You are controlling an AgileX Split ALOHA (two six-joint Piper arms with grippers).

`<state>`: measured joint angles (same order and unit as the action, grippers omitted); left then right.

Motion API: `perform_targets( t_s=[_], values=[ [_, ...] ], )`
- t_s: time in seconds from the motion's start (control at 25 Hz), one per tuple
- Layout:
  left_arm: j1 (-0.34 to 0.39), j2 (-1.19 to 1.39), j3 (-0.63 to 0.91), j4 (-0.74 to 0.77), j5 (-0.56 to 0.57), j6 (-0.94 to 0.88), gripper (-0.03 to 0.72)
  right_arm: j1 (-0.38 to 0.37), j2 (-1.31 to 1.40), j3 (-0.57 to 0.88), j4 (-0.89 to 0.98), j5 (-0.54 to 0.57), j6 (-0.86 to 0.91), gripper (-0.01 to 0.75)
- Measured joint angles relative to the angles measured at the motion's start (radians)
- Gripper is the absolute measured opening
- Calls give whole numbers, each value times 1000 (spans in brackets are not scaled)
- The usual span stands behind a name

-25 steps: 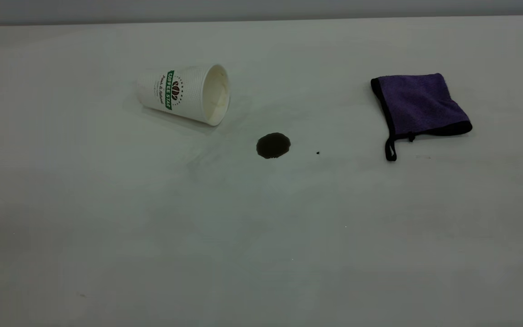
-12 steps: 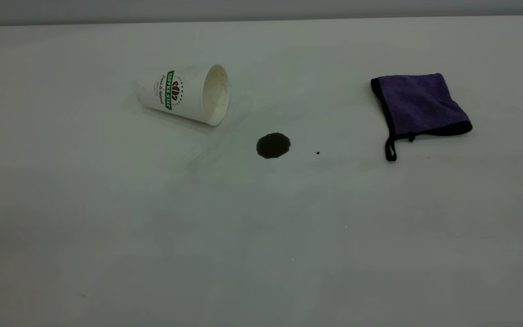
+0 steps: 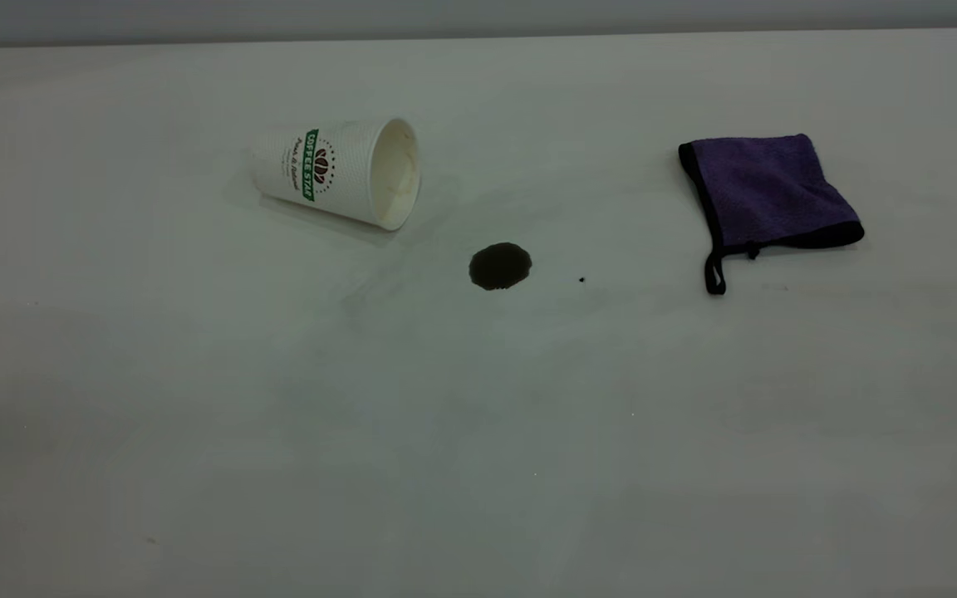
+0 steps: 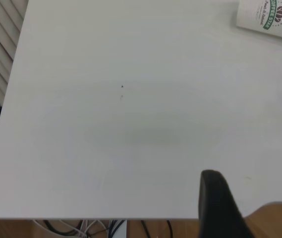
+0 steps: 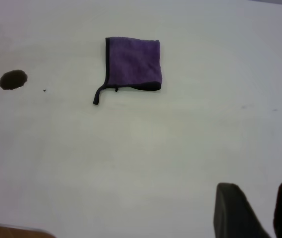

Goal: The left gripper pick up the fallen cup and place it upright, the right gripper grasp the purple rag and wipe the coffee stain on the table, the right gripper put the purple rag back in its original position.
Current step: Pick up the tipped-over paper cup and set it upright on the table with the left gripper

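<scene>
Cup [image 3: 337, 170] is down on its side, white ribbed paper, green band logo with a brown bean emblem, mouth facing the stain, inside looks pale and empty. Sits at about 10 o'clock from the coffee stain [image 3: 500, 266], near but not touching. Stain is one round dark brown blot, roughly mid-table. Tiny black speck [image 3: 581, 280] just beside it at 3 o'clock.

Purple rag [image 3: 765, 195] lies flat well off at 2–3 o'clock from the stain, square, black edging, black loop tab [image 3: 714, 274] trailing off one corner toward the near side.

Count: 1 cup, 1 rag, 1 stain, 1 speck near it, plus a couple of small specks elsewhere on the top.

Table [image 3: 478, 432] is plain white matte with faint smudges around the stain. Grey wall behind. Left wrist view shows a table corner, cables [image 4: 81, 228] under the edge, wood floor, white slatted panel at the side.

Left gripper [image 4: 252, 210]: parked over the near table edge, well away from the cup; only one dark finger fully in frame, gap wide, holding nothing. Right gripper [image 5: 259, 208]: parked near the table edge, far from the rag; two dark fingers with a small gap between them, nothing held.
</scene>
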<state>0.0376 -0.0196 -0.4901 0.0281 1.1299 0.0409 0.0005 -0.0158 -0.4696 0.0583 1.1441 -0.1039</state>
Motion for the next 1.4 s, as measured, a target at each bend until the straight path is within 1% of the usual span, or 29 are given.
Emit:
perform_targets(
  t_s=[0.16, 0.24, 0.32, 0.44, 0.52, 0.6, 0.76, 0.84, 0.88, 0.96, 1.04, 1.28, 1.4],
  values=[
    [0, 14, -2, 10, -1, -1, 437, 0, 0, 0, 0, 0, 0, 238],
    [0, 78, -25, 49, -7, -27, 437, 0, 0, 0, 0, 0, 0, 238],
    [0, 176, -62, 88, -29, -48, 437, 0, 0, 0, 0, 0, 0, 238],
    [0, 371, -132, 123, -94, -57, 437, 0, 0, 0, 0, 0, 0, 238],
    [0, 516, -190, 142, -136, -59, 451, 0, 0, 0, 0, 0, 0, 238],
    [0, 645, -244, 163, -169, -60, 505, 0, 0, 0, 0, 0, 0, 238],
    [0, 904, -353, 189, -220, -68, 670, 0, 0, 0, 0, 0, 0, 238],
    [-16, 1029, -408, 200, -237, -97, 705, 0, 0, 0, 0, 0, 0, 238],
    [-32, 1096, -432, 213, -239, -119, 709, 0, 0, 0, 0, 0, 0, 238],
    [-94, 1226, -491, 261, -243, -173, 709, 0, 0, 0, 0, 0, 0, 238],
    [-172, 1341, -549, 338, -246, -244, 709, 0, 0, 0, 0, 0, 0, 238],
    [-450, 1683, -741, 593, -219, -478, 706, 0, 0, 0, 0, 0, 0, 238],
    [-551, 1855, -849, 674, -190, -560, 704, 0, 0, 0, 0, 0, 0, 238]
  ],
)
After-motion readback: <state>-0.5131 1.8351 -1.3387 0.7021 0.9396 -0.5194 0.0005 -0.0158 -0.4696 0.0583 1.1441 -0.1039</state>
